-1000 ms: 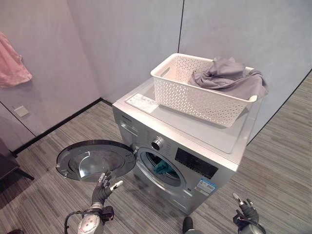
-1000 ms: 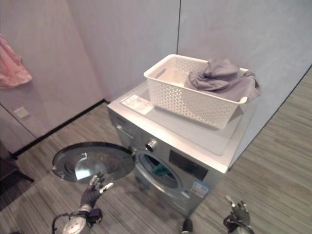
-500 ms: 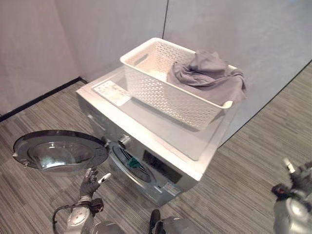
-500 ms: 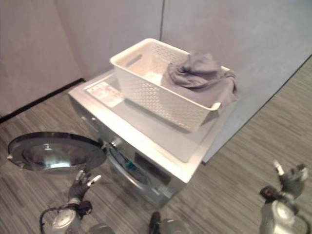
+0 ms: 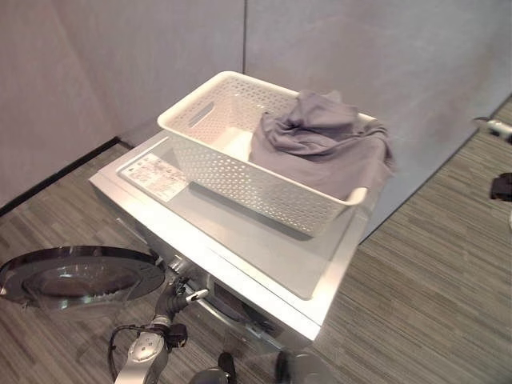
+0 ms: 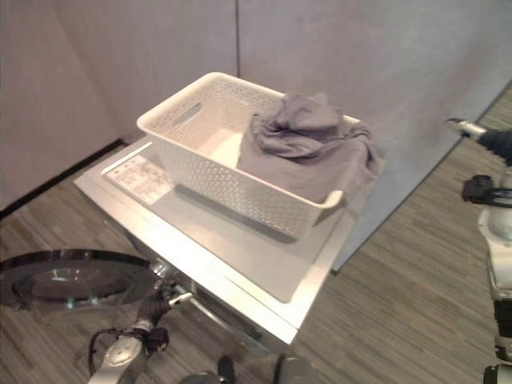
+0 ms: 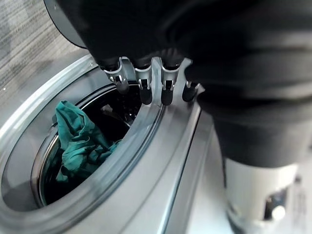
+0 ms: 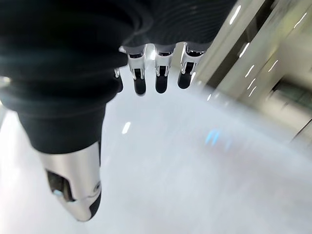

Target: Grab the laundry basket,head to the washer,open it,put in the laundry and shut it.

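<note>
A white perforated laundry basket [image 5: 240,174] stands on top of the silver washer [image 5: 256,250]. Grey laundry [image 5: 324,144] is heaped in the basket's right half and hangs over its rim. The washer's round door [image 5: 76,276] is swung open at the lower left. In the left wrist view a teal cloth [image 7: 80,141] lies inside the drum. My left hand [image 5: 172,298] is low by the washer's front, open, its fingers [image 7: 141,85] near the drum's rim and holding nothing. My right hand [image 6: 492,142] is raised at the far right, open and empty, away from the basket.
Grey panel walls [image 5: 360,48] stand right behind the washer and along the left. Striped grey floor [image 5: 432,264] spreads to the right of the machine. A white label sheet [image 5: 152,172] lies on the washer's top at its left.
The camera has shifted to look down over the washer. My right hand has risen from low at the lower right to the right edge. My left hand stays by the washer's front.
</note>
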You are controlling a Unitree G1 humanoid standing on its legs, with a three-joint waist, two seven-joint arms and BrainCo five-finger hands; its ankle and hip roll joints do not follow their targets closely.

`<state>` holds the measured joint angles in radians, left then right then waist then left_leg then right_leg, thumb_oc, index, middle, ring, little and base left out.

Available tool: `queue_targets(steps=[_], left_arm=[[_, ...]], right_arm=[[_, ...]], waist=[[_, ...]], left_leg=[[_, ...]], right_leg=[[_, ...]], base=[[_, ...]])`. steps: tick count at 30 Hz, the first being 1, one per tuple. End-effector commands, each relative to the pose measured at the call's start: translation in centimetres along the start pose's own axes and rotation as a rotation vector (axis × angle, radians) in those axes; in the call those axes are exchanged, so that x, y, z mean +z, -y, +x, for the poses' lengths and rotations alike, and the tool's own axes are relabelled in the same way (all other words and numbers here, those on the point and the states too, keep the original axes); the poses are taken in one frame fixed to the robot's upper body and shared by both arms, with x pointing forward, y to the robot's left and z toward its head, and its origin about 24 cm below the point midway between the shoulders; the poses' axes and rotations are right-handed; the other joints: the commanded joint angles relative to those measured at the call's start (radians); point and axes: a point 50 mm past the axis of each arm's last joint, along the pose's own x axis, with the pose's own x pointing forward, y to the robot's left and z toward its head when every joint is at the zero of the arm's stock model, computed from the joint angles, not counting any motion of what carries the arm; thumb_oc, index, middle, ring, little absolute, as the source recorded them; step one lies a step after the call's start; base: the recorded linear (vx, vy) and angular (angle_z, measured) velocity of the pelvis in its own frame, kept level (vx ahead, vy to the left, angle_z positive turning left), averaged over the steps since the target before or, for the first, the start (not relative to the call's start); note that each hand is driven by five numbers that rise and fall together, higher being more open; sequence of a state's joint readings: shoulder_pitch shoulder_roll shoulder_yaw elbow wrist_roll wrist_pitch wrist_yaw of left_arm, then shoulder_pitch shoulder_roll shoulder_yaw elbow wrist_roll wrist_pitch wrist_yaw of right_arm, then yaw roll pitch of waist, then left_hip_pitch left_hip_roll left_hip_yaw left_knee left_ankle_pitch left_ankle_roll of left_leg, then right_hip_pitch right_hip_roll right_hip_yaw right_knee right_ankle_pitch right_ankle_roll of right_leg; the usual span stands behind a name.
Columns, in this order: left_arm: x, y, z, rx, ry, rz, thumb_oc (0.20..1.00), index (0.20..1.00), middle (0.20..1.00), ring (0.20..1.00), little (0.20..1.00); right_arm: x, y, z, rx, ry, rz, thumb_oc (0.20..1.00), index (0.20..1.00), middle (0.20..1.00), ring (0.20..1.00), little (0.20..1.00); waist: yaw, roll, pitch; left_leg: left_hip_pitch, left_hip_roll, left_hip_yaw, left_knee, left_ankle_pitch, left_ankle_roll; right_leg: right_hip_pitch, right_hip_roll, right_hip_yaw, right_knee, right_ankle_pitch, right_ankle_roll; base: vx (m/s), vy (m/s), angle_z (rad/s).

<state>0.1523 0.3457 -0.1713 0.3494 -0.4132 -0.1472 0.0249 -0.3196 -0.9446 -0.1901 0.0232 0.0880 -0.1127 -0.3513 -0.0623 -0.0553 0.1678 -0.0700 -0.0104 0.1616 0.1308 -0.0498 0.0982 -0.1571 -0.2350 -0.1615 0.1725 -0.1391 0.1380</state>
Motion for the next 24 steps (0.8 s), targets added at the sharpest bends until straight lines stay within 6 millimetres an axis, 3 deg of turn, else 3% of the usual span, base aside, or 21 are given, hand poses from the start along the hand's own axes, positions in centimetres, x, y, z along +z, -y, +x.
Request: queue_targets(steps=[1, 4, 7, 15, 17, 21, 24], left_arm=[[3.9, 0.0, 0.4, -0.045, 0.185, 0.075, 1.0, 1.0, 1.0, 1.0, 1.0], [3.4, 0.1, 0.2, -0.049, 0.171, 0.068, 1.0, 1.0, 1.0, 1.0, 1.0], [2.9, 0.6, -0.1, -0.076, 0.155, 0.052, 1.0, 1.0, 1.0, 1.0, 1.0], [2.7, 1.1, -0.7, -0.146, 0.143, 0.057, 1.0, 1.0, 1.0, 1.0, 1.0], [2.5, 0.7, -1.0, -0.153, 0.134, 0.067, 1.0, 1.0, 1.0, 1.0, 1.0], [2.2, 0.3, -1.2, -0.147, 0.125, 0.068, 1.0, 1.0, 1.0, 1.0, 1.0], [2.1, -0.1, -1.3, -0.13, 0.12, 0.061, 1.0, 1.0, 1.0, 1.0, 1.0]], right_arm=[[1.0, 0.7, 1.9, -0.025, 0.048, -0.038, 1.0, 1.0, 1.0, 1.0, 1.0], [1.9, -0.6, 2.6, 0.055, 0.082, -0.051, 1.0, 1.0, 1.0, 1.0, 1.0], [3.8, -1.8, 4.5, 0.177, 0.145, -0.07, 1.0, 1.0, 1.0, 1.0, 1.0], [6.8, -1.6, 8.8, 0.34, 0.201, -0.207, 1.0, 1.0, 1.0, 1.0, 1.0], [7.4, -2.0, 9.9, 0.428, 0.192, -0.261, 1.0, 1.0, 1.0, 1.0, 1.0], [8.2, -2.6, 10.3, 0.5, 0.206, -0.285, 1.0, 1.0, 1.0, 1.0, 1.0], [9.0, -4.3, 9.7, 0.592, 0.244, -0.277, 1.0, 1.0, 1.0, 1.0, 1.0]], waist=[[0.015, -0.062, 0.002], [0.019, -0.076, -0.02], [0.031, -0.095, -0.039], [0.047, -0.123, -0.027], [0.055, -0.143, -0.018], [0.06, -0.157, -0.009], [0.067, -0.169, 0.003]], left_leg=[[0.039, 0.086, -0.036, 0.009, -0.116, -0.089], [0.052, 0.09, -0.032, 0.007, -0.116, -0.094], [0.06, 0.11, -0.032, 0.002, -0.111, -0.112], [0.055, 0.14, -0.038, -0.027, -0.086, -0.135], [0.048, 0.151, -0.04, -0.04, -0.073, -0.145], [0.04, 0.162, -0.037, -0.046, -0.065, -0.154], [0.029, 0.17, -0.035, -0.047, -0.062, -0.16]], right_leg=[[0.098, -0.015, -0.016, -0.13, 0.134, 0.005], [0.117, -0.008, -0.023, -0.156, 0.15, 0.012], [0.153, 0.01, -0.04, -0.195, 0.153, 0.009], [0.16, 0.035, -0.049, -0.206, 0.14, -0.001], [0.158, 0.046, -0.054, -0.213, 0.14, -0.004], [0.156, 0.054, -0.06, -0.225, 0.143, -0.003], [0.154, 0.063, -0.059, -0.241, 0.147, -0.004]], base=[[0.12, -0.102, 0.37], [0.1, -0.092, 0.19], [0.09, -0.118, 0.14], [0.01, -0.051, 0.04], [-0.01, -0.06, -0.05], [-0.01, -0.035, 0.02], [-0.02, -0.04, 0.02]])
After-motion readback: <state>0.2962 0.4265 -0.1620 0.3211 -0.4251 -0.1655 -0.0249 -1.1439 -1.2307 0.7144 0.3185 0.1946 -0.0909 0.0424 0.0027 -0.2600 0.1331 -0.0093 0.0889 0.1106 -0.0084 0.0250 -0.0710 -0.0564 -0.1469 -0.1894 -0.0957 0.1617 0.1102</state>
